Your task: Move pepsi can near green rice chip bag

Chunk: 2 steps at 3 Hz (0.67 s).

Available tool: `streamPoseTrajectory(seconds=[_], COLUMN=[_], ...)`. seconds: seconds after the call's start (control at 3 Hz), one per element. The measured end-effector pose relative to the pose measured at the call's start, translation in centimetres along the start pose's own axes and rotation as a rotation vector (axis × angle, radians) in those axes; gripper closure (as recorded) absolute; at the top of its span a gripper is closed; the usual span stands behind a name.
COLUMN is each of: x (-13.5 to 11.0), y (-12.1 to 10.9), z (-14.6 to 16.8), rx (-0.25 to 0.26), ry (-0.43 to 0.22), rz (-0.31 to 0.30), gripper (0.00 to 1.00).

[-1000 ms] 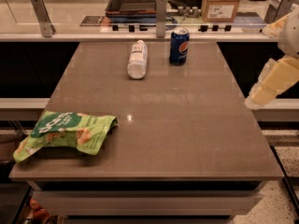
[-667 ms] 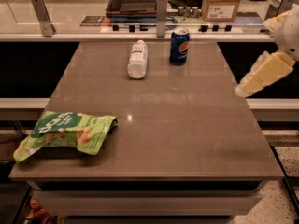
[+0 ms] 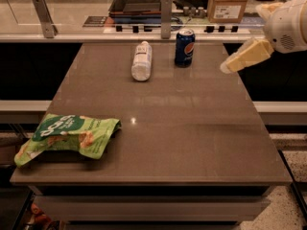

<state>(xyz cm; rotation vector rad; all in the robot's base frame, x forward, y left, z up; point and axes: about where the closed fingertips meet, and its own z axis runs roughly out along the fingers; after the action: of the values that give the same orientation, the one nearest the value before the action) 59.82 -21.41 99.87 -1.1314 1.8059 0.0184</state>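
The pepsi can [image 3: 184,47] stands upright at the far edge of the brown table [image 3: 192,123], right of centre. The green rice chip bag [image 3: 67,137] lies flat at the near left corner, far from the can. My gripper [image 3: 225,68] reaches in from the right at the table's far right edge, to the right of the can and apart from it. It holds nothing that I can see.
A white plastic bottle [image 3: 142,61] lies on its side left of the can. A counter behind the table carries a dark tray [image 3: 139,1], a cardboard box [image 3: 230,3] and metal posts [image 3: 166,11].
My gripper has moved farther back and to the left, from beside the table's right edge toward the far right corner, closer to the can. The can, bottle and bag have not moved.
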Motion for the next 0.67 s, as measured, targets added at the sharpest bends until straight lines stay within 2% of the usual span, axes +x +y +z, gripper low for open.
streamPoseTrajectory(seconds=[0.33,0.67], x=[-0.4,-0.4], y=[-1.51,-1.5], z=[3.58,3.59], rx=[-0.033,-0.034], ry=[-0.106,-0.106], rz=[0.067,0.067], gripper=[0.0,0.0])
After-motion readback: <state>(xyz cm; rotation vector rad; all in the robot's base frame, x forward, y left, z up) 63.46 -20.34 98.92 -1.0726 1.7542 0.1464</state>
